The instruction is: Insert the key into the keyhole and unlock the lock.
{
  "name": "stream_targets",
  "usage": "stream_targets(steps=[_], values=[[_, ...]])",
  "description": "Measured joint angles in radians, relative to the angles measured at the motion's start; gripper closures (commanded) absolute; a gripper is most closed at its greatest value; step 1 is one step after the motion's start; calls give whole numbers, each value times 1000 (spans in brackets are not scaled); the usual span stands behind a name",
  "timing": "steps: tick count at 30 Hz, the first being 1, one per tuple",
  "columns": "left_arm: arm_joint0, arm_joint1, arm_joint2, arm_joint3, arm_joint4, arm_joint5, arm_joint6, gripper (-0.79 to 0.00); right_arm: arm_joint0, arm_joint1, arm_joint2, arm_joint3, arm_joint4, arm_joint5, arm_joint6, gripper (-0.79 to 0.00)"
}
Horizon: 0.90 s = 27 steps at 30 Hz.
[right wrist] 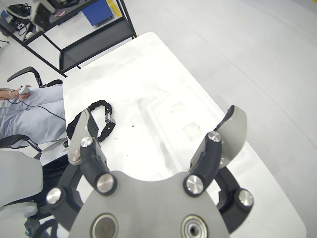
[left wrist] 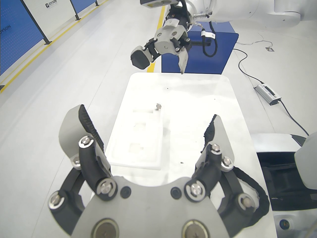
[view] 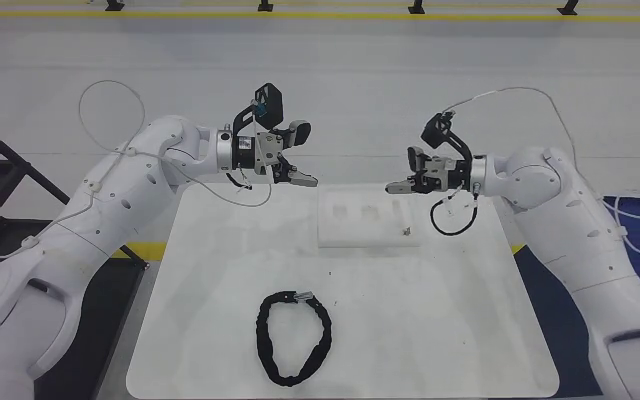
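On the white table, a fabric-sleeved lock loops; left tool and right tool gape empty.

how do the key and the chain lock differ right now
The key is tiny and silvery; the chain lock is a large black loop. The key stands upright in the white foam tray; the chain lock lies flat on the table, nearer the robot. Shared: neither is held; the left tool and right tool are open.
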Motion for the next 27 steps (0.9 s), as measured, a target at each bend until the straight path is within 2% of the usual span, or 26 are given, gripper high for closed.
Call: stream_targets(steps=[5,18,27], values=[[0,0,0,0,0,0,0,-785,4,-17,-34,62,-27,81,-4,-785],[0,0,0,0,0,0,0,-785,6,-80,-135,155,-42,487,100,-785],[0,0,0,0,0,0,0,-785,16,-132,-192,218,-8,623,187,-785]])
